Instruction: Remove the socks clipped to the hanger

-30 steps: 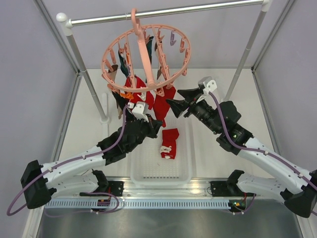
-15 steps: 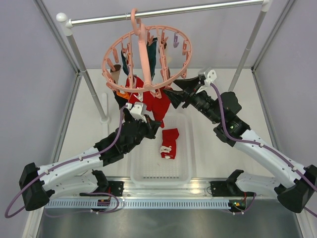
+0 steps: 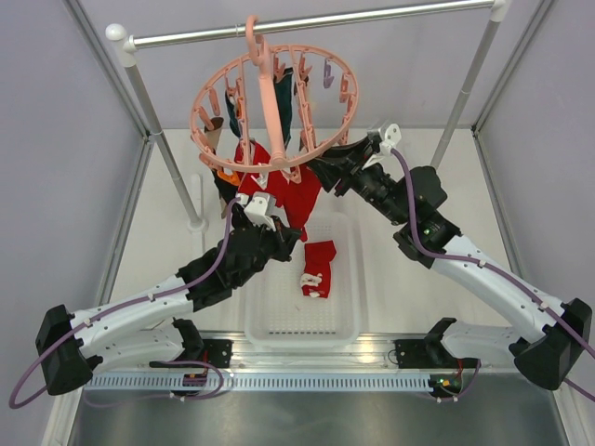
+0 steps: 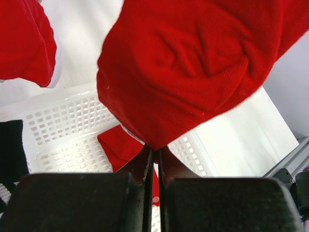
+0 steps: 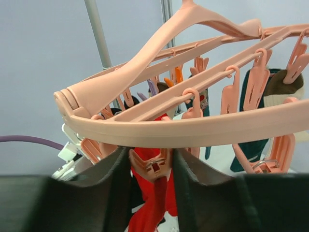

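Right claw point(image 3: 318, 177) has reached hanger point(image 3: 271, 98) above white basket point(image 3: 284, 321).

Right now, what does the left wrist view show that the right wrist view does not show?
Only the left wrist view: the left gripper shut on the lower edge of a red sock, above a white basket holding another red sock. Only the right wrist view: the hanger, and the right gripper straddling a pink clip. Both: hanging red fabric; whether it is the same sock, I cannot tell.
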Controlling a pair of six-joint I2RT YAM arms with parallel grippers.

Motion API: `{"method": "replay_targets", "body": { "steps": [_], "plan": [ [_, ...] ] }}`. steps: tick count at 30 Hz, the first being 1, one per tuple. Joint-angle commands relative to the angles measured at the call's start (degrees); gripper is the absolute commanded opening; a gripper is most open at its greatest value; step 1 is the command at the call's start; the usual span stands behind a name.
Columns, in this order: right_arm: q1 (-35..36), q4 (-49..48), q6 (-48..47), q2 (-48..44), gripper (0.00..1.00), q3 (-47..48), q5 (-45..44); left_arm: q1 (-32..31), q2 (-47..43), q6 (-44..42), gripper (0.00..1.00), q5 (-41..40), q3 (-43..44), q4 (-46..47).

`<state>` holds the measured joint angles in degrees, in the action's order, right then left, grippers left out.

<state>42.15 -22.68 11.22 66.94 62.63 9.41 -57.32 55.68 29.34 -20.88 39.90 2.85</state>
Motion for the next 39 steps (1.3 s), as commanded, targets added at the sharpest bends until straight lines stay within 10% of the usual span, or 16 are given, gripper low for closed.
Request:
{"method": "replay_targets", "body": {
  "steps": [1,7,18,23,26,33,39],
  "plan": [
    [-0.05,-3.87,0.90,-0.05,0.32,2.06,0.35,-0.25,-1.19,0.45,0.02,0.49,1.06,-0.13],
    [-0.14,-2.99,0.91,-0.75,0.06,1.97,-2.20,-0.25,-0.66,1.07,0.02,1.63,0.80,-0.13],
    [-0.14,1.40,0.12,-1.64,0.02,2.84,-8.26,-0.16,4.95,2.12,0.05,5.76,2.46,-0.13],
    [-0.14,3.69,-0.41,-1.55,0.01,3.29,-10.90,-0.25,7.16,1.68,0.56,8.49,3.17,0.49],
    [-0.14,4.65,-0.85,-1.90,0.02,3.29,-12.66,-0.25,7.16,0.89,0.63,9.72,3.17,0.84],
    [-0.66,6.68,-0.50,-1.90,0.13,2.85,-17.05,-0.25,6.20,-0.78,0.65,13.92,3.34,0.84],
    [-1.63,8.52,1.08,-2.95,0.53,2.06,-19.16,-0.25,2.25,-2.45,0.64,18.33,1.76,-0.65]
  ]
}}
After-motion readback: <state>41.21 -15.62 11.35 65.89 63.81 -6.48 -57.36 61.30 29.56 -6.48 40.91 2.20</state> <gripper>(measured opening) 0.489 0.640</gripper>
